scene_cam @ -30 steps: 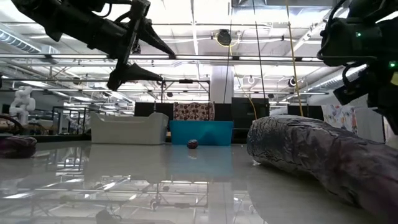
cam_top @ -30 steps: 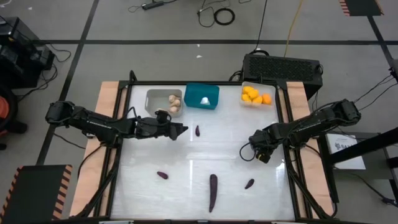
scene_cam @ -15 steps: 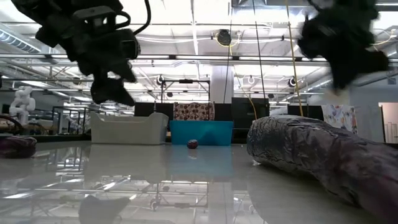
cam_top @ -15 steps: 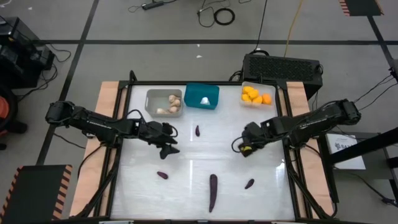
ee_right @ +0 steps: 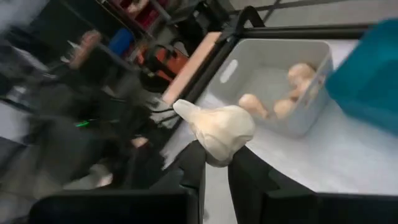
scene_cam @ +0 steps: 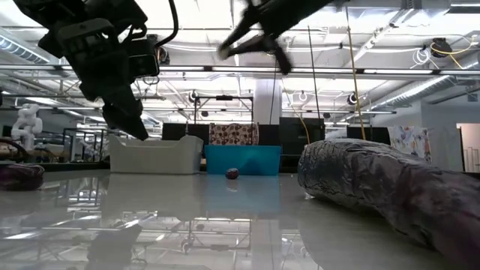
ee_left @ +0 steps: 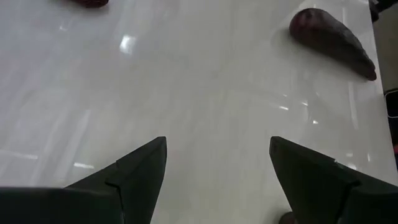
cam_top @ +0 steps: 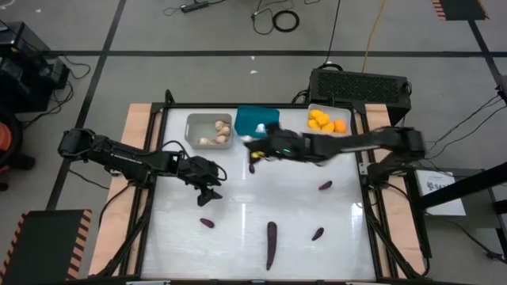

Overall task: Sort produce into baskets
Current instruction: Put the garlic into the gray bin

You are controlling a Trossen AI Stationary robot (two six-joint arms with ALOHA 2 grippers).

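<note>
My right gripper (cam_top: 255, 149) reaches across the table from the right and is shut on a pale garlic bulb (ee_right: 214, 130), in front of the grey basket (cam_top: 210, 131) and the teal basket (cam_top: 257, 120). The grey basket holds several pale bulbs; the clear basket (cam_top: 327, 120) holds yellow-orange fruits. My left gripper (cam_top: 207, 190) is open and empty above the table's left middle. Small purple pieces lie on the table (cam_top: 252, 167), (cam_top: 325, 186), (cam_top: 207, 223), (cam_top: 318, 233), along with one long purple vegetable (cam_top: 271, 244). My right gripper pinches the garlic bulb's rounded body (ee_right: 219, 148) between its two fingers (ee_right: 194, 163). The fingers come roughly level from the table's right side. The bulb is lifted clear of the table, and its pointed tip (ee_right: 181, 108) sticks out sideways.
A black box with cables (cam_top: 360, 83) stands behind the clear basket. Wooden strips (cam_top: 139, 158) run along the table's left and right sides. In the low view the long purple vegetable (scene_cam: 390, 187) lies close in front. A purple piece (ee_left: 333, 40) lies ahead of my left gripper.
My right gripper has swept from the table's right side toward the far left, to just in front of the grey and teal baskets. A small purple piece now shows where the arm was. My left gripper has moved toward the near edge and turned.
</note>
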